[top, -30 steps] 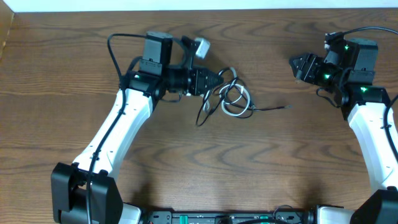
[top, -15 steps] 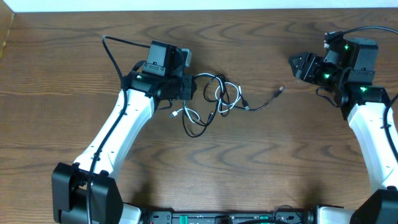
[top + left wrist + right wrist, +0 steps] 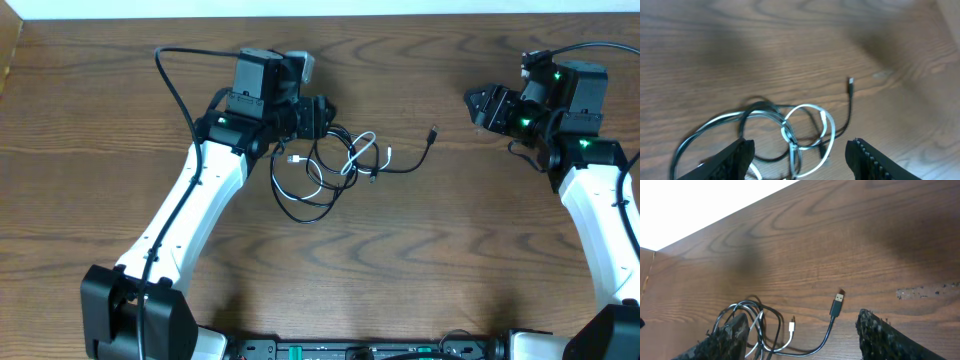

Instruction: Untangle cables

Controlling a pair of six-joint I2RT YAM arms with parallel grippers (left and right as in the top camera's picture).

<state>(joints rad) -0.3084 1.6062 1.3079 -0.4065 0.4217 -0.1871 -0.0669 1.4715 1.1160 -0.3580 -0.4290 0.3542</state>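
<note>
Left tool [image 3: 318,117]: fingers apart, clamped on nothing, poised over the far left edge of the tangle. Right tool [image 3: 478,105]: fingers apart, empty, at far right, well apart from both cords. Black cable [image 3: 850,106] and white cable [image 3: 807,105] lie looped together on the bench [image 3: 420,270], left of centre. One black plug end [image 3: 837,301] trails right, lying free.

Black and white cables [image 3: 352,163] lie tangled in loops on the wooden table [image 3: 430,255], just beside the left claw [image 3: 322,118].

A dark wooden table [image 3: 450,250] bears the tangled black and white cables [image 3: 350,160].
</note>
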